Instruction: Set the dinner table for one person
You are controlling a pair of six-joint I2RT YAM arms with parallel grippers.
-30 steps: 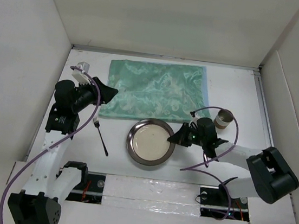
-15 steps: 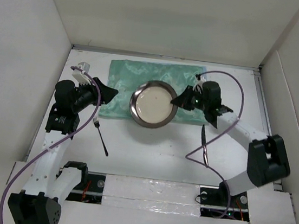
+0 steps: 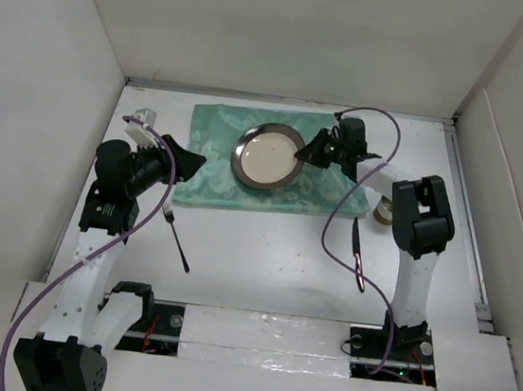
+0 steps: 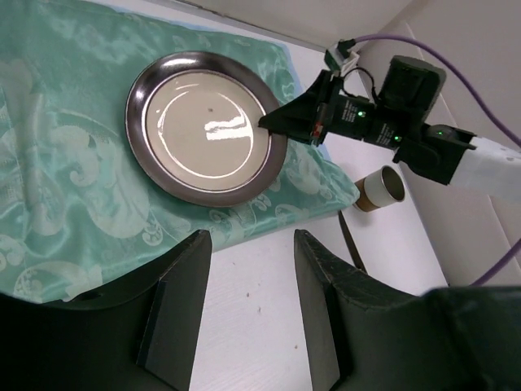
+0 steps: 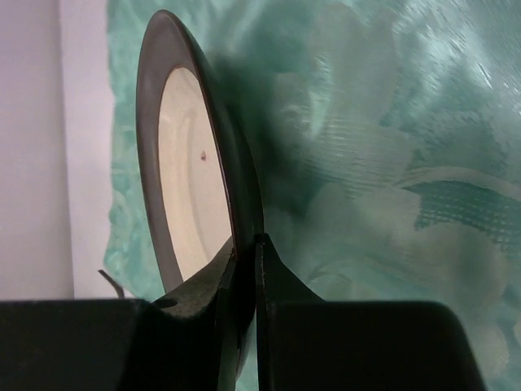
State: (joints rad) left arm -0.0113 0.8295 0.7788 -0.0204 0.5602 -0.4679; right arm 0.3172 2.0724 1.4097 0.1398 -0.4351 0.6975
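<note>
A round metal plate [image 3: 266, 156] with a cream centre is over the teal cloth [image 3: 219, 138] at the back of the white dinner table [image 3: 263, 262]. My right gripper [image 3: 309, 154] is shut on the plate's right rim. The right wrist view shows the rim [image 5: 184, 155] edge-on, pinched between the fingers [image 5: 247, 244], with the cloth [image 5: 391, 122] behind. My left gripper [image 3: 189, 162] is open and empty at the cloth's left edge. Its wrist view looks between open fingers [image 4: 248, 238] at the plate [image 4: 203, 126], the cloth [image 4: 57, 163] and the right gripper [image 4: 273, 124].
A fork [image 3: 177, 236] lies on the table left of centre. A dark knife [image 3: 357, 250] lies right of centre, partly under the purple cable. A brown paper cup [image 3: 383, 214] stands behind the right arm and also shows in the left wrist view [image 4: 383, 187]. White walls enclose the table.
My right gripper has carried the plate from the near middle of the table back onto the teal cloth. The knife has come into view. The left arm has not moved.
</note>
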